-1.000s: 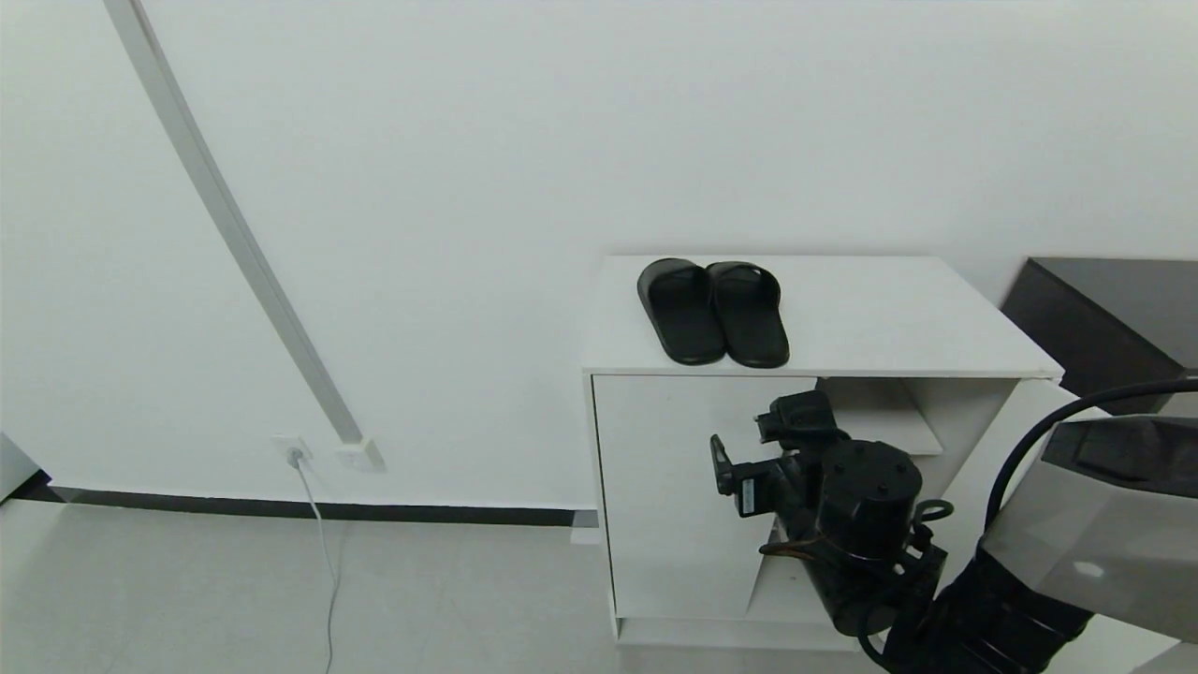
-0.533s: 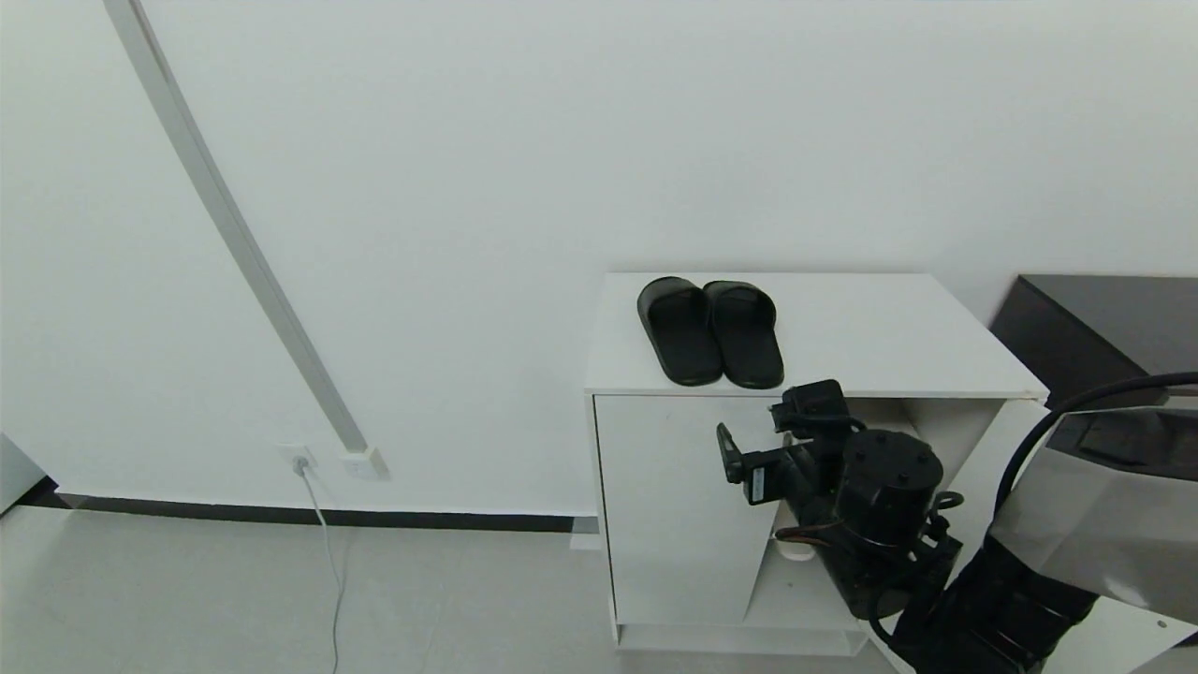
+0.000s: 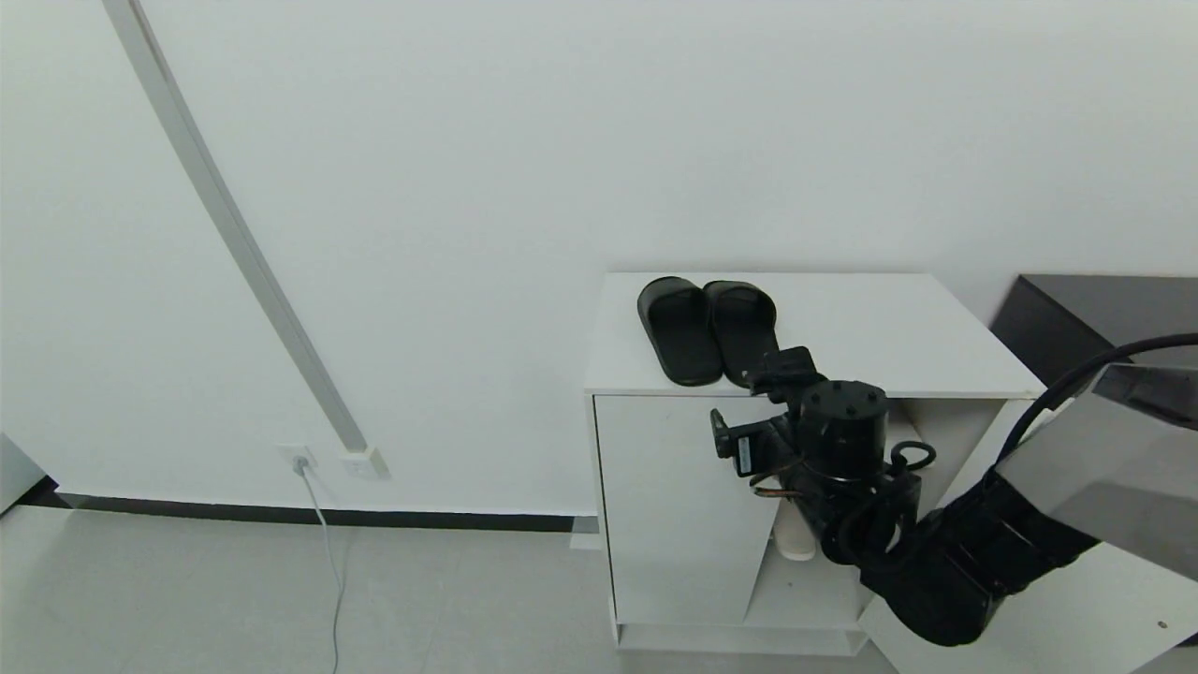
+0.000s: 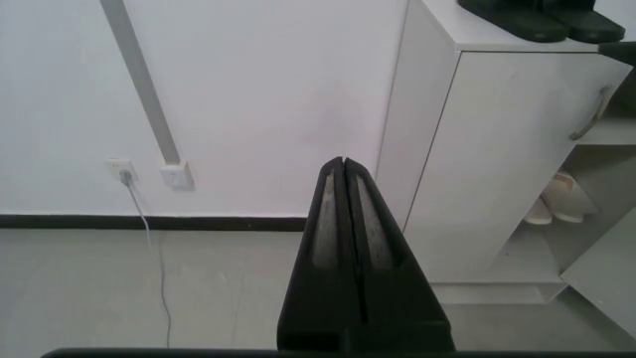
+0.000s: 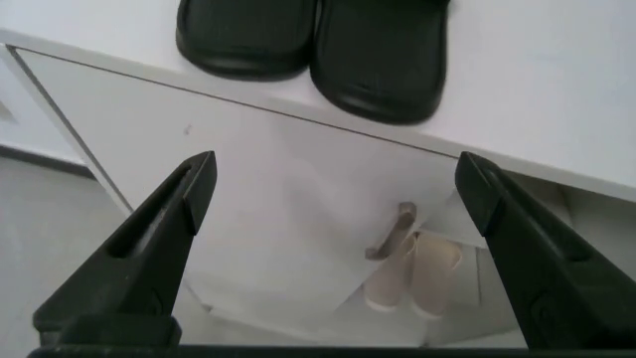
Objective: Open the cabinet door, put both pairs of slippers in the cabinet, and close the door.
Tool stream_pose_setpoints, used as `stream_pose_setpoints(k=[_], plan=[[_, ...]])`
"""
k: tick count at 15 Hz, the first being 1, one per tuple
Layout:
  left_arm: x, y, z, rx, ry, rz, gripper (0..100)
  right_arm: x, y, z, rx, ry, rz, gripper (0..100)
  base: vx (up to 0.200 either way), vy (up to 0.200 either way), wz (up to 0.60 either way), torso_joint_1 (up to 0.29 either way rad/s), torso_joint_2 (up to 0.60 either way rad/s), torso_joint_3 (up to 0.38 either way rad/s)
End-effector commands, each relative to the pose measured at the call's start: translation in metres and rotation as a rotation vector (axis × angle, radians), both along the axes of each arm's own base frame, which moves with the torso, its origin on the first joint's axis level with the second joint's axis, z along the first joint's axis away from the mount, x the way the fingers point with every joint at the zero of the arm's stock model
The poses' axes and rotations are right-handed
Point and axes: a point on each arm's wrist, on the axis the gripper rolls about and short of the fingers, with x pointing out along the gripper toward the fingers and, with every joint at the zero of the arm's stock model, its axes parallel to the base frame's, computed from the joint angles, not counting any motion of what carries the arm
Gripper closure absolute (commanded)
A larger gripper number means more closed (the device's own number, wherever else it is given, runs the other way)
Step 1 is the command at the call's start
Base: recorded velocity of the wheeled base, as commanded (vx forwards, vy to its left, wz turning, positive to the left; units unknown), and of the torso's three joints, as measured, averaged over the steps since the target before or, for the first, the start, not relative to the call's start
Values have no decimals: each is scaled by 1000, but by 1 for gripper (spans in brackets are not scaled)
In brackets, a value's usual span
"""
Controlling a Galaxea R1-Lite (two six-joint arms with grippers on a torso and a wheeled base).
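Right arm [image 3: 945, 562] risen, perhaps nearer black slippers [image 3: 708, 329]

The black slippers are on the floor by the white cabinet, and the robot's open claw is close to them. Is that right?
Not the floor. The black slippers sit on top of the white cabinet, as the head view shows. The open right gripper is indeed close to them.

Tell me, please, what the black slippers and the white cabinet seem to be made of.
The black slippers: probably moulded rubber or foam, matte; each looks like one smooth piece without seams. The cabinet: probably laminated board, smooth white and slightly matte; its panels are flat with thin straight edges.
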Motion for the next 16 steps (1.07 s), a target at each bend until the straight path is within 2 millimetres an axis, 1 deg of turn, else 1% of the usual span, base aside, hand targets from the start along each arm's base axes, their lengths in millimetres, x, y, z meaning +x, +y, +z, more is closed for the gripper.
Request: stream_pose_setpoints(k=[1, 4, 6, 9, 11, 14, 16], plan=[[0, 0, 0, 0, 0, 0, 100, 4, 6, 43, 103, -29, -5, 0, 0, 0, 0, 0, 0, 0], [0, 0, 0, 2, 0, 0, 100, 0, 11, 64, 147, 67, -4, 0, 0, 0, 0, 0, 0, 0], [0, 0, 0, 2, 0, -1, 100, -1, 17, 71, 159, 73, 5, 0, 0, 0, 0, 0, 0, 0], [0, 0, 0, 2, 0, -1, 100, -3, 21, 69, 153, 72, -2, 0, 0, 0, 0, 0, 0, 0], [0, 0, 0, 0, 0, -1, 100, -3, 20, 70, 153, 72, -4, 0, 200, 0, 0, -2, 0, 7], [0, 0, 0, 0, 0, -3, 100, -2, 21, 63, 147, 83, -6, 0, 200, 0, 0, -4, -9, 1], [0, 0, 0, 0, 0, -1, 100, -4, 19, 68, 157, 73, -6, 0, 200, 0, 0, 15, 7, -2]])
